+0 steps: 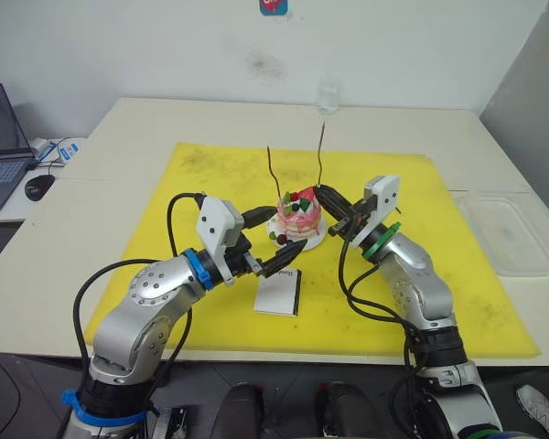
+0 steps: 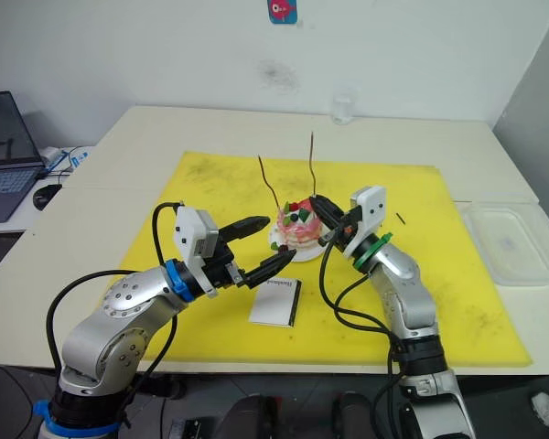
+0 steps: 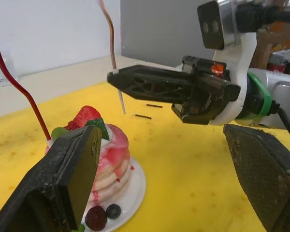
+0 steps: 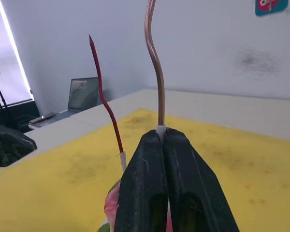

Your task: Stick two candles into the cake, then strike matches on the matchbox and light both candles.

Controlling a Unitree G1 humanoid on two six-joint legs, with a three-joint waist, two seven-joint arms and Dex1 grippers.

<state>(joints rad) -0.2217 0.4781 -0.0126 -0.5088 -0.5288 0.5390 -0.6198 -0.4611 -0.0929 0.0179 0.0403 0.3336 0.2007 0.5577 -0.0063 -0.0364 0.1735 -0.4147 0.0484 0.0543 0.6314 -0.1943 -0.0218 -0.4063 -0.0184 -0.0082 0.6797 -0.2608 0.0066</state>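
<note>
Carefully, I am pinching the tan candle [image 4: 157,72] upright in my right pincer [image 4: 164,145] above the cake [image 1: 298,219], beside the planted red candle [image 4: 105,99], while my spread left pincer [image 1: 267,242] is flanking the plate.

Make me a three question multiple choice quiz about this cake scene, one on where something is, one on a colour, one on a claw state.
1. Where does the matchbox lie?
A. on the yellow mat, near side of the cake
B. on the laptop
C. in the clear tray

2. Which colour is the candle already standing in the cake?
A. blue
B. dark red
C. green

3. What is the right claw doing?
A. hanging open
B. gripping the matchbox
C. shut on the tan candle

Answers: A, it rests on the mat; B, the planted stick is dark red; C, its fingers pinch the candle's base.
</note>
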